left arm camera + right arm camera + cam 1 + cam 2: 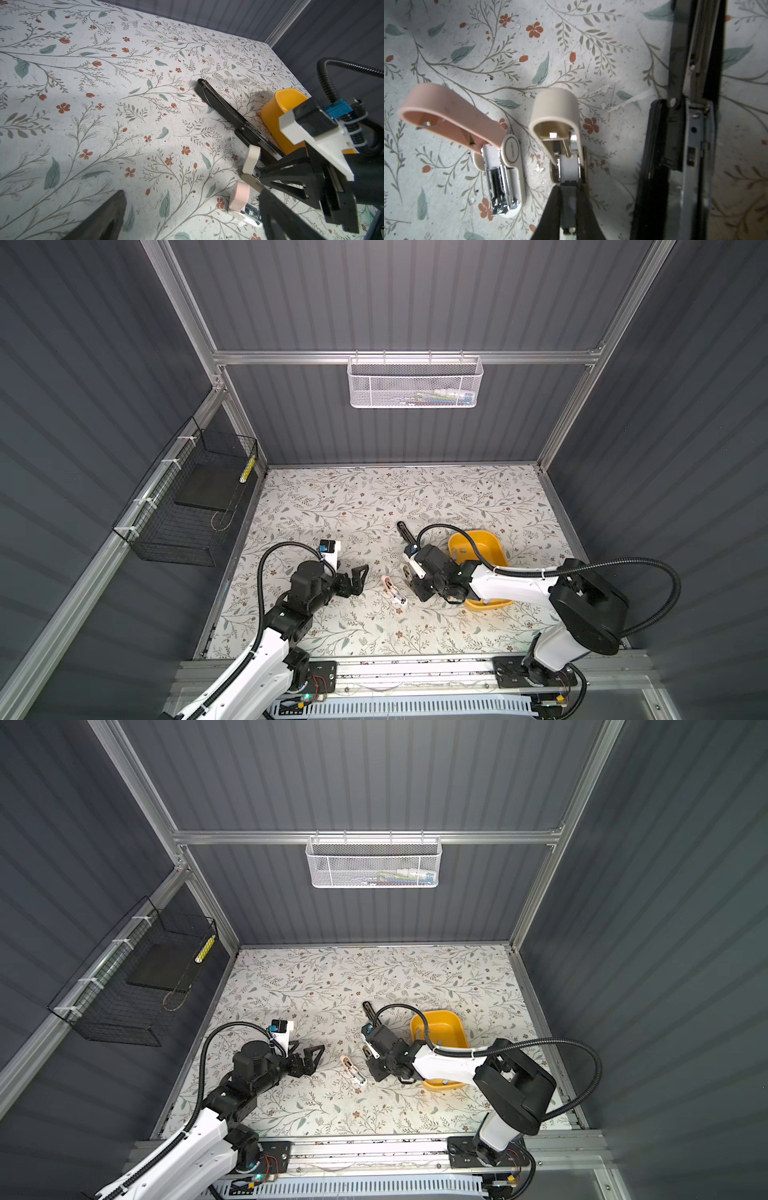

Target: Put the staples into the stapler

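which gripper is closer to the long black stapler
Right. The right gripper, shut on the beige stapler, sits just beside the black stapler; the left gripper hangs open farther off, beyond the pink stapler.

My right pincer (568, 192) is matt black. The beige stapler (556, 104) at its tips has a white and chrome inside. Just beside it, the pink stapler (452, 116) has a cream base and chrome inside. The black stapler (691, 83) on the pincer's other side shows grey metal. The yellow tub (274, 112) nearby is plain. The tabletop (612, 52) is off-white, sprigged with grey-green leaves and rust-red flowers.
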{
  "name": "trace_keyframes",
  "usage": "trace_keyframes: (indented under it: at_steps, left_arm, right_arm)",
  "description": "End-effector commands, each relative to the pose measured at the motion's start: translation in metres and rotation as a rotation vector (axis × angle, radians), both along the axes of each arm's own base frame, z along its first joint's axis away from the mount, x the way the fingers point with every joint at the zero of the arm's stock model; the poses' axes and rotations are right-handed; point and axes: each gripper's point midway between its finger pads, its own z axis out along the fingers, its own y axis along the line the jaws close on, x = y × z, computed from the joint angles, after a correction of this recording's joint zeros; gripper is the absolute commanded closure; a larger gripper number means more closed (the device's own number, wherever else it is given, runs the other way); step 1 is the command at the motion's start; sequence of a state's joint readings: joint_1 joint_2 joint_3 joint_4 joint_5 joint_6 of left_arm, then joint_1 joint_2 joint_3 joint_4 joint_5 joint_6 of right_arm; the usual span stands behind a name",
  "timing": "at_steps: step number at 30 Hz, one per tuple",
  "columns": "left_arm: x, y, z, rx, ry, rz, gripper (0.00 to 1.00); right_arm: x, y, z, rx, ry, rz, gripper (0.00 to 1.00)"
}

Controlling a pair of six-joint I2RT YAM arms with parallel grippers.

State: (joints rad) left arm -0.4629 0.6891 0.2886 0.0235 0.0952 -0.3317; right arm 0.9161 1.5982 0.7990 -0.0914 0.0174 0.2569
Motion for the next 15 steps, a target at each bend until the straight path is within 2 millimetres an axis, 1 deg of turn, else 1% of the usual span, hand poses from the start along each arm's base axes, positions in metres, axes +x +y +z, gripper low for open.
trace_keyframes:
  at_steps: [1, 10, 15]
  left_arm:
    - [-0.0015, -0.0008, 0.0018, 0.001, -0.018, -0.013, 0.0]
    - [-0.0017, -0.0006, 0.0012, 0.002, -0.017, -0.013, 0.0]
    - [-0.0017, -0.0007, 0.0012, 0.001, -0.016, -0.014, 0.0]
  right_arm:
    - [0.0049, -0.0027, 0.0051, -0.009, -0.023, -0.009, 0.86]
    - [0.0058, -0.0044, 0.0034, -0.021, -0.022, -0.015, 0.86]
    - [0.0055, -0.0042, 0.0058, -0.015, -0.029, -0.01, 0.87]
